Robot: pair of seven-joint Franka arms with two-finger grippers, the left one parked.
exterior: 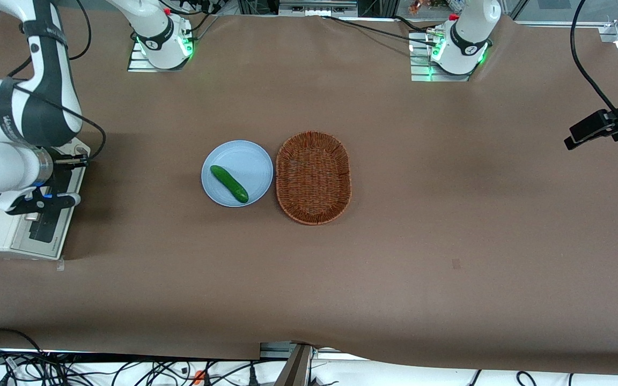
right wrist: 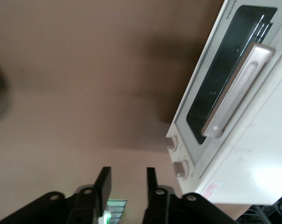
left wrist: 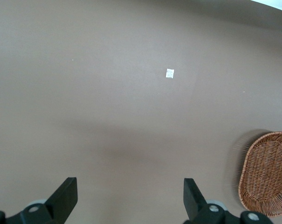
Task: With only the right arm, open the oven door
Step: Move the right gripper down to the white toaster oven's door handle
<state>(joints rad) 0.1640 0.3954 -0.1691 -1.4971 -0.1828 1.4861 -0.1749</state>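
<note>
The brown table held a white oven at the working arm's end. The oven door was shut. The gripper hung near it, fingers a little apart, holding nothing. It might miss the handle and bump the knobs.

Front view: even, bright overhead light; brown table evenly lit, with a soft shadow in the left of the frame beside the right arm. Green LED glow at both arm bases in the upper frame. Right wrist view: motion-blurred, soft throughout; oven door glass dark, pale glare on the white casing; gripper, fingers slightly parted, dark and underexposed. Left wrist view: flat, dim, faint shadow band
</note>
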